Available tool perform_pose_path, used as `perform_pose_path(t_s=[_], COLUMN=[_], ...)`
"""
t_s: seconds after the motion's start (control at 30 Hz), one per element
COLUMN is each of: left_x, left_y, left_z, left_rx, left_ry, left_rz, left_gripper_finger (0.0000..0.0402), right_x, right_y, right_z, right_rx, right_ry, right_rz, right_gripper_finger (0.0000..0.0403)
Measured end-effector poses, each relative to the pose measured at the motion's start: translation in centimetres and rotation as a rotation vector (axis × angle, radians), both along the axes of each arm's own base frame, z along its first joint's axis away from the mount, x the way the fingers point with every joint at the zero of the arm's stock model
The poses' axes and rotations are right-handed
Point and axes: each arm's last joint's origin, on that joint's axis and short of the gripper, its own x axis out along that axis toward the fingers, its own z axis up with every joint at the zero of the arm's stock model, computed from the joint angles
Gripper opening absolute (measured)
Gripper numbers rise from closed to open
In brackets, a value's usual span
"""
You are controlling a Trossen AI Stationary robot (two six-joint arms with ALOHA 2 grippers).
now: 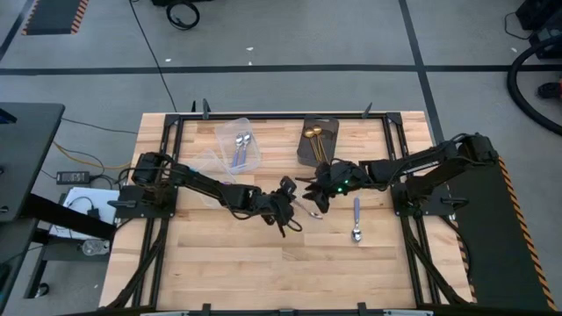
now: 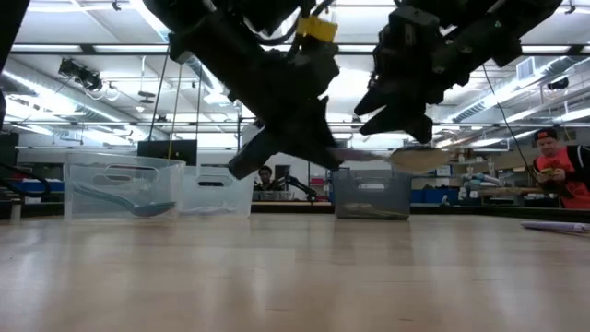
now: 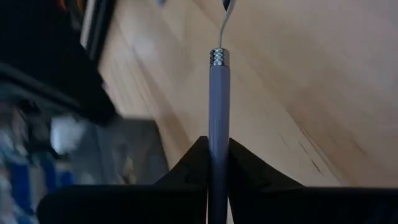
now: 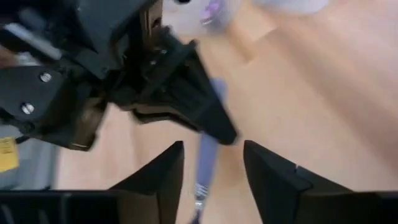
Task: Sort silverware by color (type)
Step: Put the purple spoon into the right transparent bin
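At the centre of the desk (image 1: 263,263) the two grippers meet over the wood. The left gripper (image 1: 288,204) has its fingers (image 3: 249,180) pinched on a lilac-handled spoon (image 3: 219,118), held off the surface with its bowl pointing toward three o'clock. The right gripper (image 4: 212,163), just beside it at three o'clock, has its fingers (image 4: 273,174) spread to either side of that same handle without touching it. A second lilac spoon (image 1: 356,219) lies flat at four o'clock. Farther off, at twelve o'clock, a clear tub (image 1: 240,145) holds lilac-handled spoons (image 1: 241,149), and a dark grey box (image 1: 318,139) holds gold spoons (image 1: 314,133).
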Motion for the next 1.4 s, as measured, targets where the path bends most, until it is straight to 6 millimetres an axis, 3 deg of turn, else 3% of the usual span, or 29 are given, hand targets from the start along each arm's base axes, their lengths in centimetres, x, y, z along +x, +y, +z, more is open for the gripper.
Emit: perform_pose_path(t_s=[0.23,0.33,0.67,1.03,1.2,1.4], left_x=[-1.6,-2.2,-3.9,-7.1,-8.3,-9.6], left_y=[0.3,0.5,4.1,9.2,11.0,11.9], left_z=[0.8,1.5,4.3,8.8,9.6,9.5], left_rx=[-0.145,-0.189,-0.281,-0.430,-0.518,-0.582], left_ry=[0.027,0.031,-0.004,-0.148,-0.208,-0.249], left_rz=[0.165,0.223,0.415,0.690,0.838,0.917], left_gripper_finger=[0.0037,0.0037,0.0037,0.0037,0.0037,0.0037], right_x=[-1.7,-2.5,-4.0,-4.3,-4.2,-3.7], right_y=[0.3,0.7,2.8,4.3,4.5,4.8], right_z=[2.1,2.0,-1.1,-2.4,-3.5,-4.4], right_rx=[-0.208,-0.264,-0.336,-0.427,-0.435,-0.433], right_ry=[-0.036,-0.049,-0.186,-0.183,-0.163,-0.147], right_rz=[-0.085,-0.128,-0.228,-0.262,-0.246,-0.223], right_gripper_finger=[0.0201,0.0199,0.0196,0.0194,0.0194,0.0194])
